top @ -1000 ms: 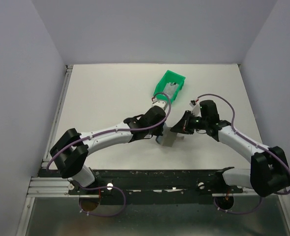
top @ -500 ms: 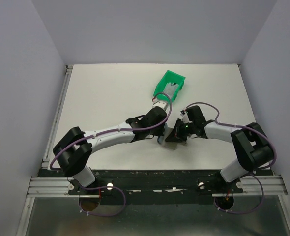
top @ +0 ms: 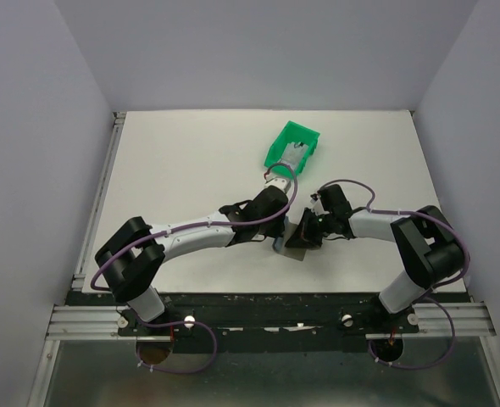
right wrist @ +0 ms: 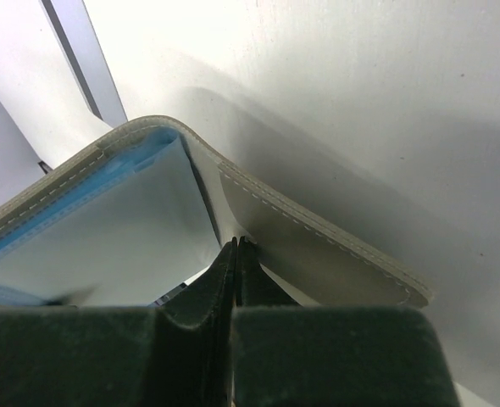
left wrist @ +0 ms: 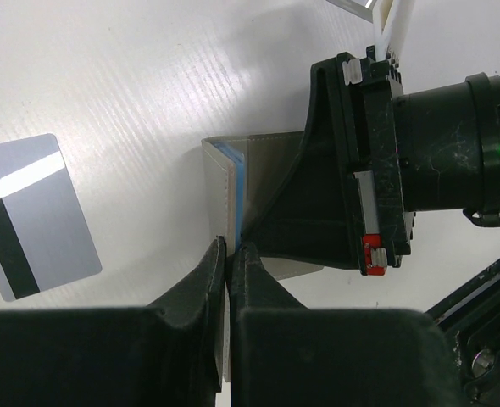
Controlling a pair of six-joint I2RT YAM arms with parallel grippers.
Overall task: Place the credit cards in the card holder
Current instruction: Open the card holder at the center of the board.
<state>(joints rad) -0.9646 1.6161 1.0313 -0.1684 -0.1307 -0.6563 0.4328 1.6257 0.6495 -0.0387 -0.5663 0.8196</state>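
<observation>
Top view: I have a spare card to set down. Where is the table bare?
Bare: the table's far-left stretch, from the left wall to the green bin, and the far-right corner beyond the bin. Crowded: mid-table, where left pincer and right pincer grip the card holder.

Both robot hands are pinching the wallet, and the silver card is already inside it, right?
Not quite. The silver card isn't inside; it lies flat on the table, apart from the wallet, as the left wrist view shows. The left gripper and right gripper do pinch the wallet.
</observation>
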